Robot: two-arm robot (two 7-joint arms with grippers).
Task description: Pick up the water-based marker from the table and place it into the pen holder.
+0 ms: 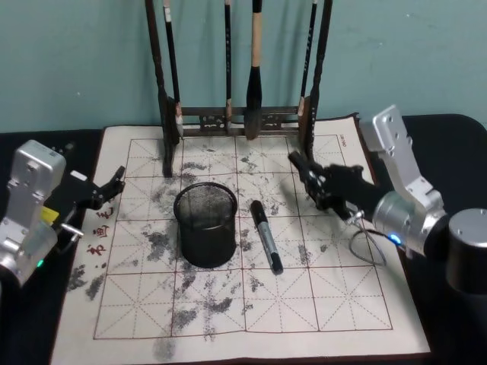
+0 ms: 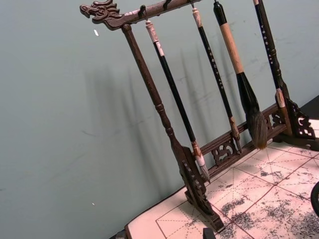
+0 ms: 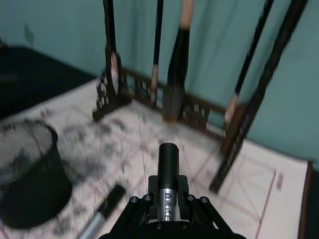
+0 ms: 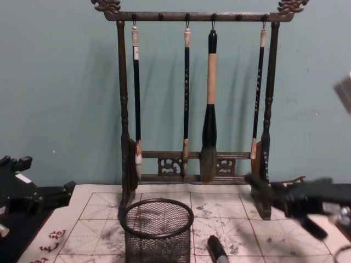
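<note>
Marker [image 1: 266,236] lies flat on the mat [image 1: 342,304] covering the table [image 1: 464,137], just right of the pen holder [image 1: 205,223] and apart from it. Right end effector [image 1: 298,163] hovers over the mat near the brush rack [image 1: 240,118]; how far open it is cannot be told. Left end effector [image 1: 114,184] sits at the mat's left edge, wide open and empty.
</note>
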